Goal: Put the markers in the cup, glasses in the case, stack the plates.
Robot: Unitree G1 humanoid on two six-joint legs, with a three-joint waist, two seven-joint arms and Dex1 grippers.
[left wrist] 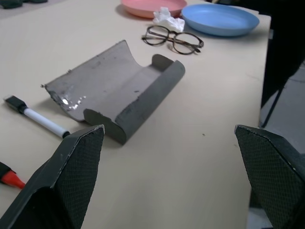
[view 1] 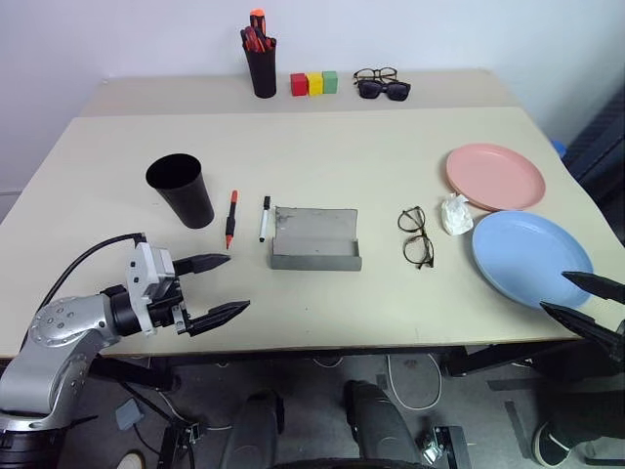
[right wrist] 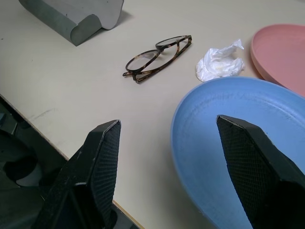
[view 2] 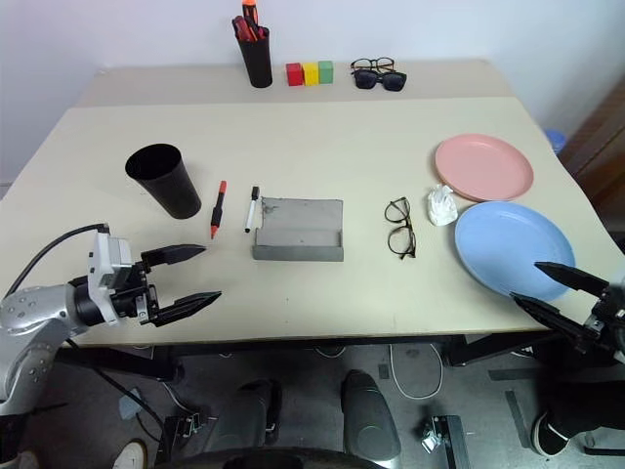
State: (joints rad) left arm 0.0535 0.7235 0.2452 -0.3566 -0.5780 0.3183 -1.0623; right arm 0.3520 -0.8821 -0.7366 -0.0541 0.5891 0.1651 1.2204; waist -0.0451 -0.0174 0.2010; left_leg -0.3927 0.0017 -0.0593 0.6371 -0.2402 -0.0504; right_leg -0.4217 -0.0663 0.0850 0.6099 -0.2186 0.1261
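Both sets of fingers are spread and empty: left fingers point(view 1: 217, 286) at lower left, right fingers point(view 1: 584, 301) at lower right by the blue plate point(view 1: 527, 254). Centre tabletop point(view 1: 322, 156): open grey case point(view 1: 314, 237), glasses point(view 1: 417, 235) right, markers point(view 1: 247, 218) and cup point(view 1: 182, 190) left; pink plate point(view 1: 494, 176) upper right.

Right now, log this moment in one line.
left gripper open, empty | right gripper open by blue plate | markers outside cup

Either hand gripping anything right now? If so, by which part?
Nothing is held. The left hand is open above the table's near edge, short of the markers. The right hand is open by the blue plate, not touching it.
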